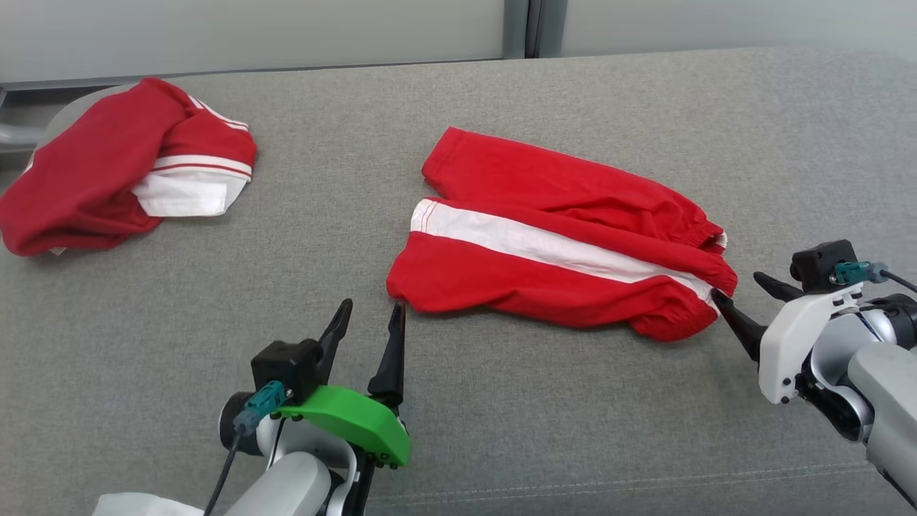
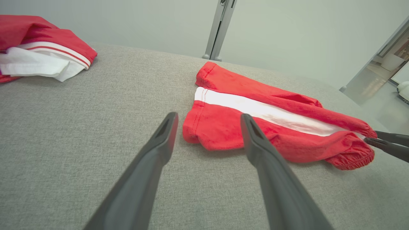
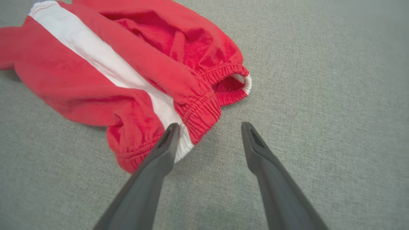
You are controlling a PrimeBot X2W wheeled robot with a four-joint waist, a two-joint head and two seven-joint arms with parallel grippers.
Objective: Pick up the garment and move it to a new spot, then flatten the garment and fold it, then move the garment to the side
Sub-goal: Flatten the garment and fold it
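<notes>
1. The garment (image 1: 559,244) lies loosely folded on the bench (image 1: 501,430); the left gripper (image 1: 373,306) and right gripper (image 1: 738,285) both have their fingers spread, empty.
2. One right finger sits at the waistband (image 3: 204,111), so a careless move could snag and unfold it.

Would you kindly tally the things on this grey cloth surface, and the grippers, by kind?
Red fabric garments with white stripes: 2 (folded red fabric shorts with a white stripe, centre; crumpled red and white fabric garment, far left)
Grippers with two dark fingers: 2 (left gripper; right gripper; both open)
Total: 4
</notes>
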